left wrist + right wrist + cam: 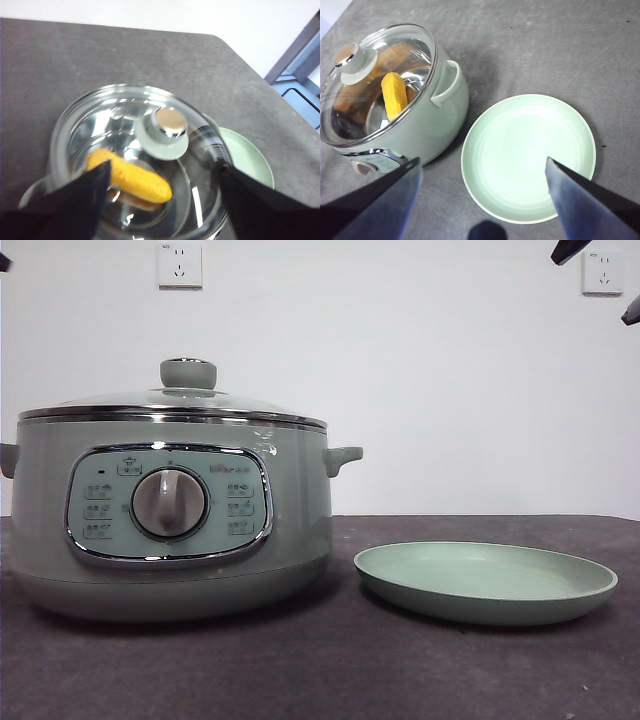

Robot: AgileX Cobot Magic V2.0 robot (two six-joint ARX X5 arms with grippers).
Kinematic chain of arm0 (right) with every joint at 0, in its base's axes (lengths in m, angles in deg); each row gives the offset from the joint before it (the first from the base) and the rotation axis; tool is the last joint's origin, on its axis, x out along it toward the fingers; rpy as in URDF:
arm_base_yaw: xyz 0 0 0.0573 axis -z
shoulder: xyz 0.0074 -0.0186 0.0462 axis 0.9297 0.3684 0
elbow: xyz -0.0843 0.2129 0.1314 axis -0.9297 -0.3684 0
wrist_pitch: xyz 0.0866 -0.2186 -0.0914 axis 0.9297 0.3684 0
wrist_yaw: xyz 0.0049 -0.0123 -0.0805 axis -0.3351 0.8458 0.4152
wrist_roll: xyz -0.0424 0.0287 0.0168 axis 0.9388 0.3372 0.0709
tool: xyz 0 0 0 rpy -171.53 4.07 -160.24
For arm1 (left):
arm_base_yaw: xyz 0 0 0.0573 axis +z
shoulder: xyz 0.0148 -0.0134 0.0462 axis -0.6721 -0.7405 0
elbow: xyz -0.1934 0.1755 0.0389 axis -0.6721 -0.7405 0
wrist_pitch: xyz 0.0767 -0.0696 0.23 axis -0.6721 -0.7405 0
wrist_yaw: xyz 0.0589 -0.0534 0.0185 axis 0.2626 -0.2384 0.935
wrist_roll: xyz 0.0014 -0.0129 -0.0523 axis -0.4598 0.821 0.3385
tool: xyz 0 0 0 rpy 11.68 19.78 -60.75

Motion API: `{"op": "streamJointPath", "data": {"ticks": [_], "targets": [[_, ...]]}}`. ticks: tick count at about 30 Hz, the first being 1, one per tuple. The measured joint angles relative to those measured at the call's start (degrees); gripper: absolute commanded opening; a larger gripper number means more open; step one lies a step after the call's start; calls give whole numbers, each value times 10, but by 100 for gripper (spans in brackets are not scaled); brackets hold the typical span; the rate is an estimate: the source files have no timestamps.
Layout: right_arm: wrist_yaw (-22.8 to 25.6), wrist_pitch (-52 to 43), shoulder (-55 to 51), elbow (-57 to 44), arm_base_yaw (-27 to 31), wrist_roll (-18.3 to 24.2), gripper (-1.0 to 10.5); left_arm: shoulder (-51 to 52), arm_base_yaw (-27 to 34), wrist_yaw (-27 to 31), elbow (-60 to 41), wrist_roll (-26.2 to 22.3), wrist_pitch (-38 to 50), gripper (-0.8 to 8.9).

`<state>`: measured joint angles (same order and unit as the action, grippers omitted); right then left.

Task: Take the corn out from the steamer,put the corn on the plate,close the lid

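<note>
your lid [175, 400] sits on the steamer [170, 530], corn [130, 177] inside; the plate [527, 157] looks bare. both arms' jaws hover wide above.

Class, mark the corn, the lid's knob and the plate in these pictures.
corn [393, 94]: right wrist view, middle of the cob, seen through the glass.
lid knob [188, 373]: front view, side of the knob.
plate [527, 155]: right wrist view, bare centre.

white wall [420, 370], two sockets [180, 265]
</note>
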<state>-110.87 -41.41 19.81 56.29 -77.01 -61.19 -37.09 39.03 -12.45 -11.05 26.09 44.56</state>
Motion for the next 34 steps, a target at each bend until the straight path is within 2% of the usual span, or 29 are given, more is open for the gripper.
{"op": "streamJointPath", "data": {"ticks": [12,20,27,28,30,31,34], "targets": [[0,0,2,0,0,0,409,-186,-120,103,118,-36,1,409],[0,0,2,0,0,0,409,-288,-181,186,155,-69,13,409],[0,0,2,0,0,0,409,-343,-195,195,155,-75,26,401],[0,0,2,0,0,0,409,-346,-197,201,156,-77,29,350],[0,0,2,0,0,0,409,-346,-201,219,156,-80,29,81],[0,0,2,0,0,0,409,-346,-202,219,156,-91,32,-16],[0,0,2,0,0,0,409,-346,-205,221,158,-94,30,-9]]}}
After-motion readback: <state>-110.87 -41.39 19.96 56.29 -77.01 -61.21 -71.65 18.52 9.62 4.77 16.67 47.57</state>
